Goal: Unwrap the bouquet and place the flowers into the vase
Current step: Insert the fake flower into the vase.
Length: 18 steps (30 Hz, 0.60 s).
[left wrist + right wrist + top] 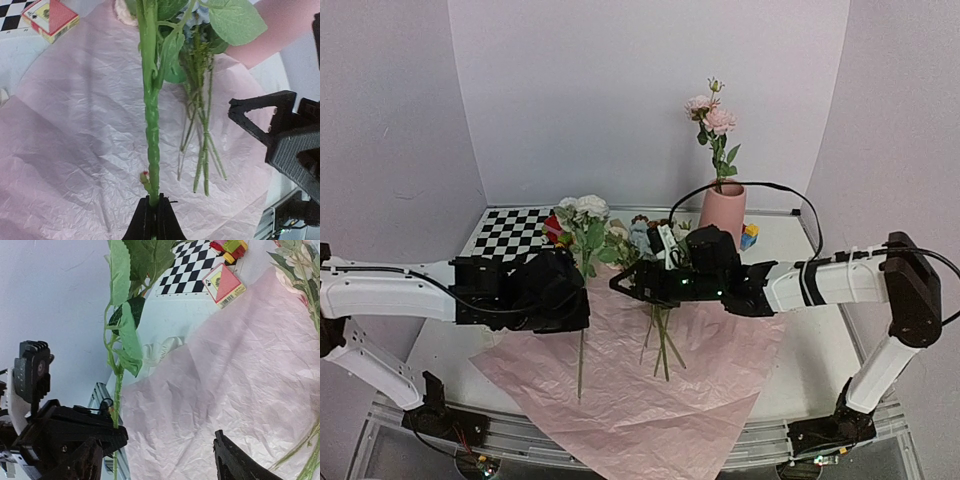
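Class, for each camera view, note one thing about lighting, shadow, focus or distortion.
Top external: soft even light, faint shadows on the pink paper, wall edges slightly bowed. Left wrist: paper crinkles crisp, the flower stem sharp, top leaves softer. Right wrist: the near leaf slightly blurred, the dark fingers showing little detail.

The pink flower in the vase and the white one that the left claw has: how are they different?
The pink flower stands upright with its stem in the vase; the white flower is outside it, reaching over the pink paper. The vase carries the pink flower; the left gripper, shut on the stem, carries the white flower. The pink flower stands alone; the white flower has loose stems beside it. Both have green stems and leaves.
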Tool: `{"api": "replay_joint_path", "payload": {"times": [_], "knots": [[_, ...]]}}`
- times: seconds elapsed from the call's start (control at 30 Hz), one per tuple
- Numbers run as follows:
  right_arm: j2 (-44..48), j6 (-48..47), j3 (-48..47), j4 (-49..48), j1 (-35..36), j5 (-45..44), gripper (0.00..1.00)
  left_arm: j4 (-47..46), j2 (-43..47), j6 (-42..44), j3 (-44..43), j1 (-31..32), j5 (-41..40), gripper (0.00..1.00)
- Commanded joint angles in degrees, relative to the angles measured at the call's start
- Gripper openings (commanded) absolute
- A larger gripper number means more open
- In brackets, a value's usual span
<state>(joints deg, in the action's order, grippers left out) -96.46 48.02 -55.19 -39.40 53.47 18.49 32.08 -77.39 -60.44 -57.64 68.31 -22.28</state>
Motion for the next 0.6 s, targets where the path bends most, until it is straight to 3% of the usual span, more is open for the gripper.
{"api": "replay_joint_path", "payload": {"times": [0.0,0.2,0.57], "knots": [[2.9,1.7,-3.5,-4.6,0.5,2.6,0.75,-16.0,8.9,6.5,5.3,0.2,2.5,0.0],[2.4,2.4,-6.9,-5.4,0.5,4.9,0.67,-26.2,14.4,10.7,10.1,0.2,6.4,0.02],[1.9,3.8,-9.1,-11.4,0.6,8.0,0.6,-32.8,15.9,12.5,11.7,0.2,10.7,0.01]]}}
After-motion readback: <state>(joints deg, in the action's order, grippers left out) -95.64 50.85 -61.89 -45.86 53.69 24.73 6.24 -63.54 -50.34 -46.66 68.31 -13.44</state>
